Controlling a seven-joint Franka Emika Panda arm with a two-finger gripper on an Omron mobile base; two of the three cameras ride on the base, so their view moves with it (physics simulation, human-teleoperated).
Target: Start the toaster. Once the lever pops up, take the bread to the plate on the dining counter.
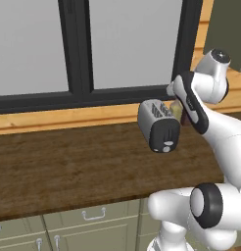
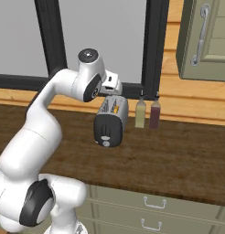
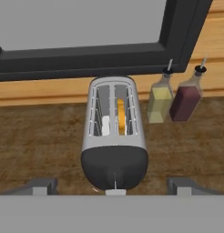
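Observation:
The silver toaster [image 3: 114, 136] stands on the dark wood worktop under the window, its black end panel [image 3: 114, 169] facing me. An orange-tan bread slice [image 3: 120, 116] sits sunk in its right slot. The whitish lever [image 2: 105, 143] sits low in the panel's slot, also seen as the lever [image 1: 168, 145]. My gripper [image 3: 111, 187] hovers above the panel end, open, its fingertips [image 3: 38, 186] spread wider than the toaster and holding nothing. From the side, the toaster [image 2: 112, 119] lies just below my hand. The plate and dining counter are out of view.
A yellow-green bottle [image 3: 159, 102] and a dark red bottle [image 3: 186, 98] stand just right of the toaster against the wooden sill. The black window frame [image 3: 86, 54] runs behind. Sage-green drawers [image 2: 151, 201] sit under the worktop; a wall cabinet [image 2: 206, 36] hangs upper right.

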